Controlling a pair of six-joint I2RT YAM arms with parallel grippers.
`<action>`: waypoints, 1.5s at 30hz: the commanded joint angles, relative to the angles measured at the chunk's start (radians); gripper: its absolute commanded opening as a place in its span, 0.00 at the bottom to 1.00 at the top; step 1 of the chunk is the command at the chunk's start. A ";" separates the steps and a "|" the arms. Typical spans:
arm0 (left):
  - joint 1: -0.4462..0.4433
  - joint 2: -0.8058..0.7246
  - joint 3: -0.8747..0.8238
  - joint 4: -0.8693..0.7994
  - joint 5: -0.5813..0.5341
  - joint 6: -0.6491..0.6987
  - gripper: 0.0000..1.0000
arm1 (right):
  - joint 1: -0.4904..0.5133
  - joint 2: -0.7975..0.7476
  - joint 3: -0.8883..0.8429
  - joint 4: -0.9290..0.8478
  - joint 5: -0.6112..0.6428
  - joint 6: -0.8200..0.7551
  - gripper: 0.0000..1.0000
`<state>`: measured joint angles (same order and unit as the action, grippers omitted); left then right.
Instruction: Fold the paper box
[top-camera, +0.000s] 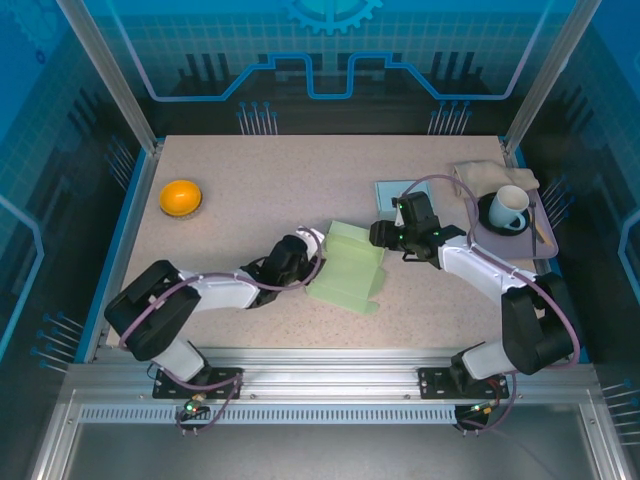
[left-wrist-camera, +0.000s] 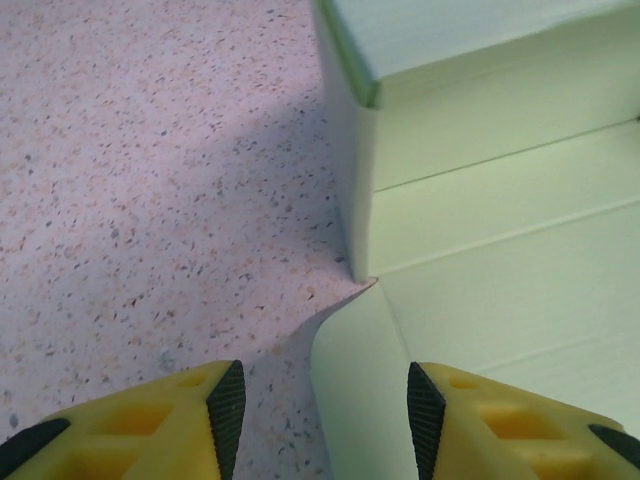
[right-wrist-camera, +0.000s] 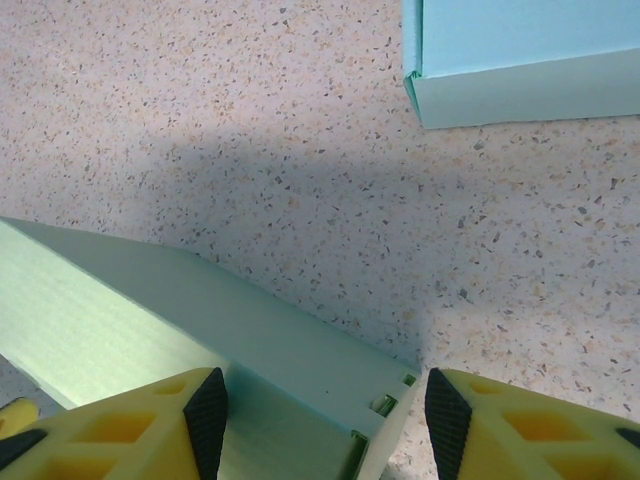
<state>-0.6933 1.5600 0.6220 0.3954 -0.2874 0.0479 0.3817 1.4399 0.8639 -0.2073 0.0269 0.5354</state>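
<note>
The pale green paper box (top-camera: 350, 270) lies partly folded in the middle of the table, one wall standing along its far side. My left gripper (top-camera: 312, 262) is at the box's left edge. In the left wrist view it (left-wrist-camera: 325, 400) is open, and a flat flap of the box (left-wrist-camera: 360, 380) lies between the fingers, touching neither pad. My right gripper (top-camera: 380, 237) is at the box's far right corner. In the right wrist view it (right-wrist-camera: 318, 410) is open, its jaws astride the end of the raised wall (right-wrist-camera: 300, 350), which has small slots.
An orange round object (top-camera: 181, 196) sits at the back left. A small light blue box (top-camera: 396, 192) (right-wrist-camera: 520, 60) lies just behind my right gripper. A tray (top-camera: 540, 235) holding a light blue cup (top-camera: 510, 207) stands at the right, with a cloth (top-camera: 495, 172) behind it.
</note>
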 joint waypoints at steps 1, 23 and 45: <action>0.051 -0.091 -0.011 0.004 0.090 -0.104 0.49 | 0.012 0.008 -0.022 -0.099 0.056 -0.002 0.57; 0.069 -0.323 -0.171 -0.320 0.324 -0.772 0.56 | 0.019 0.048 0.032 -0.126 0.134 -0.009 0.58; -0.068 -0.077 -0.068 -0.100 0.206 -0.853 0.10 | 0.017 0.015 0.021 -0.135 0.137 -0.005 0.59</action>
<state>-0.7559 1.5043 0.5068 0.3088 -0.0334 -0.8486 0.3939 1.4570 0.9035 -0.2428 0.1329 0.5346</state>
